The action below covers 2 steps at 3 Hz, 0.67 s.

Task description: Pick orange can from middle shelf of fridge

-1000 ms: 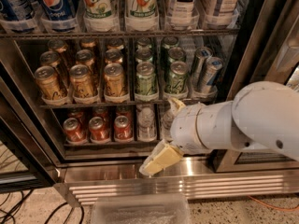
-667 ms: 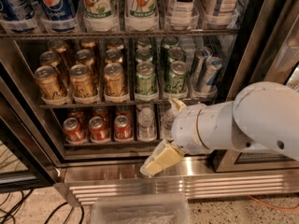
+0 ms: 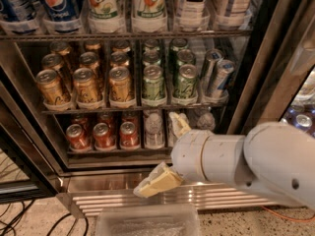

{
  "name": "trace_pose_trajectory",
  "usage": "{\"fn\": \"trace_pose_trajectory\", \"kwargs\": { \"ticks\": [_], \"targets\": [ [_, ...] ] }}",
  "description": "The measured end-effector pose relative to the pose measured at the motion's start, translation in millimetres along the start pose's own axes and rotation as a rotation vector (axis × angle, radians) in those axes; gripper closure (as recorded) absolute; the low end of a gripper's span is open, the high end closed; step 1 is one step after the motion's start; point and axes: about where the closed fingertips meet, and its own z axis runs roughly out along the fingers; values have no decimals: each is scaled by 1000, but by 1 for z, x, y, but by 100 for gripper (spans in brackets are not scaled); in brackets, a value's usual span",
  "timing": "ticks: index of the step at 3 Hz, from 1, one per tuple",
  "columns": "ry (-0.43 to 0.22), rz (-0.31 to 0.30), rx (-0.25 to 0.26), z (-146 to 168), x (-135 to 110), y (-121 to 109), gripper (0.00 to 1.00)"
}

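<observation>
The orange can was seen standing upright, top upward, on the middle shelf. The gripper was held below it, spread wide, nothing grasped.

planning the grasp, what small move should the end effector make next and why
Probably raise the end effector and shift it left: it sits open, low by the fridge base, below the middle shelf, while the nearest orange can stands up and left.

Your gripper hangs low at centre, its fingers spread wide. Just below it you see a clear plastic tub on the speckled floor. Far to its lower left lie black cables; an orange cable runs to its lower right.
</observation>
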Motion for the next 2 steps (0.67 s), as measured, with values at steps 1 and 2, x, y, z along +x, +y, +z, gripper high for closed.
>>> {"fn": "trace_pose_trajectory", "kwargs": {
  "ticks": [1,2],
  "targets": [
    [-98,72,106,9,6,-2,0],
    [-154,90,235,6,17,-14,0]
  ]
}}
